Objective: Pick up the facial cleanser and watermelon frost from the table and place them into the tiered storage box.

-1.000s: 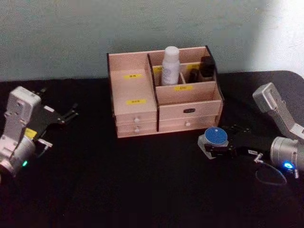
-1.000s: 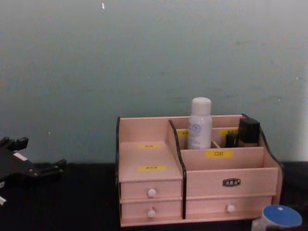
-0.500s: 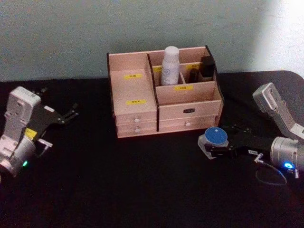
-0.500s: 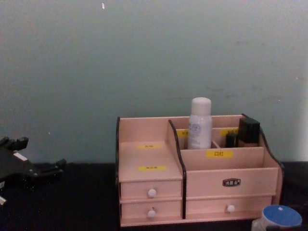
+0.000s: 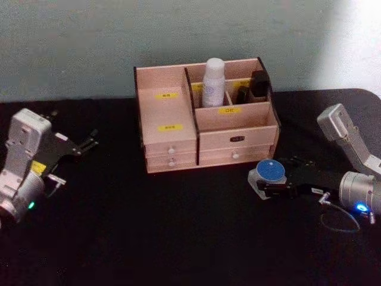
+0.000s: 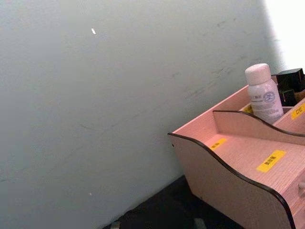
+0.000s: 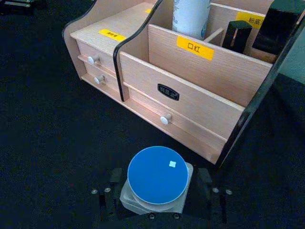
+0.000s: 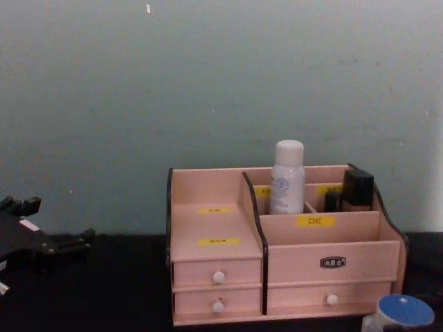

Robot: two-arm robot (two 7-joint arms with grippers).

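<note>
The tiered storage box (image 5: 172,95) stands at the back middle of the black table, also in the chest view (image 8: 214,228). The facial cleanser (image 5: 213,82) is upright in a rear compartment, its logo facing front (image 8: 286,181) (image 6: 263,95). The watermelon frost (image 5: 269,173) sits on the table just right of the box's drawers, blue lid up (image 7: 157,175). My right gripper (image 5: 272,179) is open around the jar, with a black finger (image 7: 116,180) on each side. My left gripper (image 5: 89,143) rests open at the far left, away from the box.
Dark cosmetic bottles (image 5: 258,83) fill the box's right rear compartments beside the cleanser. The left stepped tiers (image 7: 107,36) hold nothing. A thin cable loop (image 5: 339,221) lies by my right arm. Bare black table stretches in front of the box.
</note>
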